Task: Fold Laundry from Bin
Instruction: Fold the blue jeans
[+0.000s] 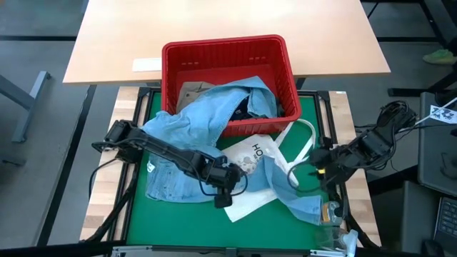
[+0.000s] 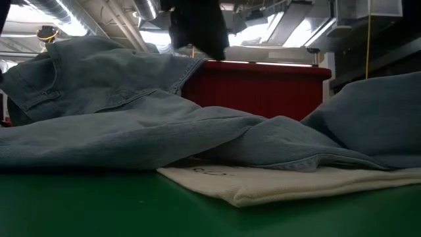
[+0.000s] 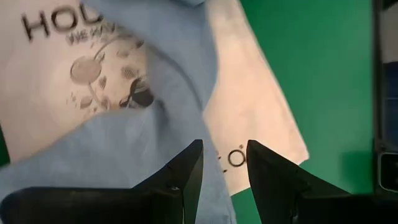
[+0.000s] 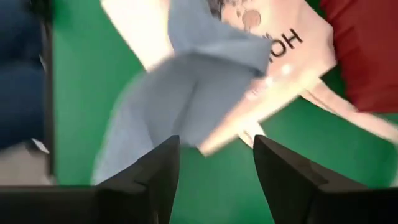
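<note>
A red bin (image 1: pixel 285 78) stands at the far edge of the green mat (image 1: pixel 186 221). A light blue denim garment (image 1: pixel 186 132) spills out of the bin over its near rim and lies spread on the mat to both sides. It partly covers a white tote bag (image 1: pixel 246 203) printed with "HO". My left gripper (image 1: pixel 223 189) hovers open over the tote's near edge (image 3: pixel 249 124), beside a denim fold (image 3: pixel 124 149). My right gripper (image 1: pixel 314 168) stands open above the denim's right part (image 4: pixel 186 99) and the tote (image 4: pixel 292 68). The low view shows the denim (image 2: pixel 131 125) lying over the tote (image 2: pixel 276 181).
A light wooden table (image 1: pixel 228 21) with a white label (image 1: pixel 146 64) lies beyond the bin. Dark and tan cloth (image 1: pixel 246 107) stays inside the bin. The tote's handle loop (image 1: pixel 303 139) lies near my right gripper. Bare mat shows along the near edge.
</note>
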`<control>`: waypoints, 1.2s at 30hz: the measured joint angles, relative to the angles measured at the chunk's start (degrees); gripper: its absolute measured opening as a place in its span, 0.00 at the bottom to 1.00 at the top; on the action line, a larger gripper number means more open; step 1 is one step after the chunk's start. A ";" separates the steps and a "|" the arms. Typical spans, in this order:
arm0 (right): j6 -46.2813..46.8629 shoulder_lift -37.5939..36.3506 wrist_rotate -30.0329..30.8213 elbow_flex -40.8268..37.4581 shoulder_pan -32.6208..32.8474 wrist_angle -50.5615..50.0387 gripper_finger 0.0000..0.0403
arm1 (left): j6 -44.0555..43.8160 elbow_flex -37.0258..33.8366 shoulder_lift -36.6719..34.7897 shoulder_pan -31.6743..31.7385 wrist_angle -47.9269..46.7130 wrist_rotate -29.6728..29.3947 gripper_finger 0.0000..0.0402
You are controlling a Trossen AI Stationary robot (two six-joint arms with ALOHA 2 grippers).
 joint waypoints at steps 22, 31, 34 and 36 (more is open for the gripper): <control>7.93 22.17 -15.25 -0.07 -15.35 11.48 0.42 | -0.51 -12.45 0.04 -1.68 0.75 0.22 0.29; 6.51 28.17 -17.18 -0.07 -20.33 14.47 0.42 | -1.41 -16.33 0.04 -3.21 2.09 0.11 0.29; 6.65 28.35 -17.18 -0.07 -21.72 15.11 0.42 | -1.39 -16.33 0.02 -3.42 2.58 0.13 0.29; 7.40 28.35 -17.38 -0.07 -22.47 15.38 0.42 | -1.39 -16.33 0.02 -3.46 2.74 0.03 0.29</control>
